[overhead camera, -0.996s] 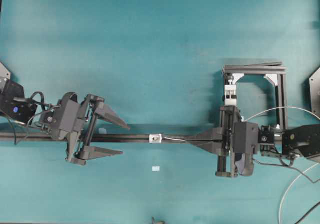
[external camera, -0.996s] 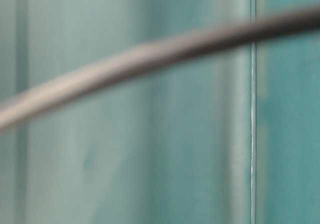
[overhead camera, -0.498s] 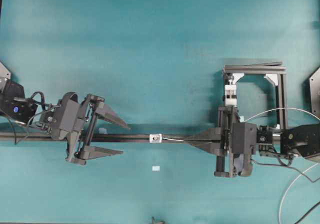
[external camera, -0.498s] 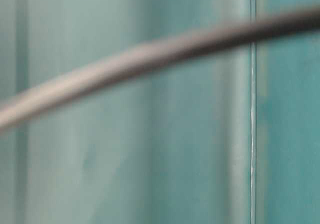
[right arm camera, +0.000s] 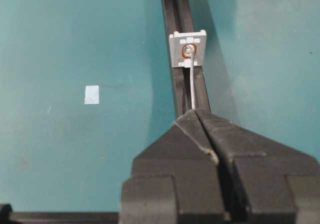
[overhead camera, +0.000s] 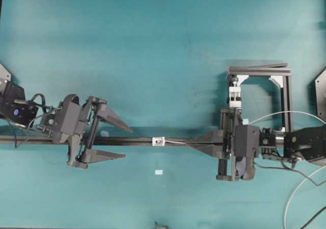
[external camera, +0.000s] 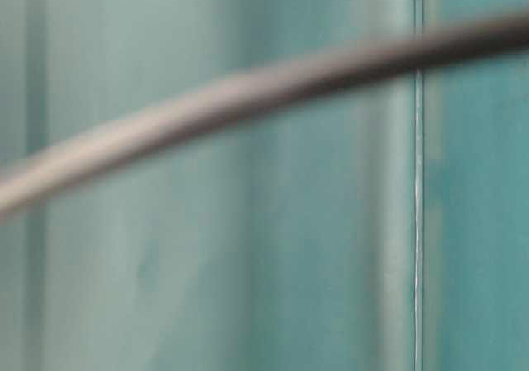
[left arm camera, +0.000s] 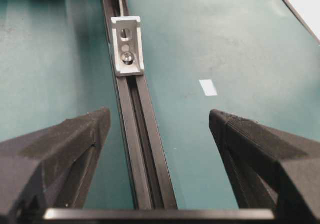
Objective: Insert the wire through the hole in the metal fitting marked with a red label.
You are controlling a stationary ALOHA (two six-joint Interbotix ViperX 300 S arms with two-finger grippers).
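Because the wire is thin and only fairly stiff, the right claw is clenched on it close to its free end, leaving just a short length sticking out so it won't bow much on the way to the hole. In the right wrist view that short length runs straight up the frame along the black rail, and its tip sits at, or just inside, the red-ringed opening of the metal fitting; how deep it goes can't be told. The fitting stands on the rail near frame centre in the overhead view, w/ the wire coming in from its right.

The right arm lies low along the rail from the right edge of the overhead view, claw pointing left, roughly in line w/ the hole. The left claw is released, its 2 fingers spread wide either side of the rail, left of the fitting and well apart from it, facing its back side, probably waiting to catch the wire once it pokes through. A small white patch lies on the teal desk below the rail. The table-level view is only blur.
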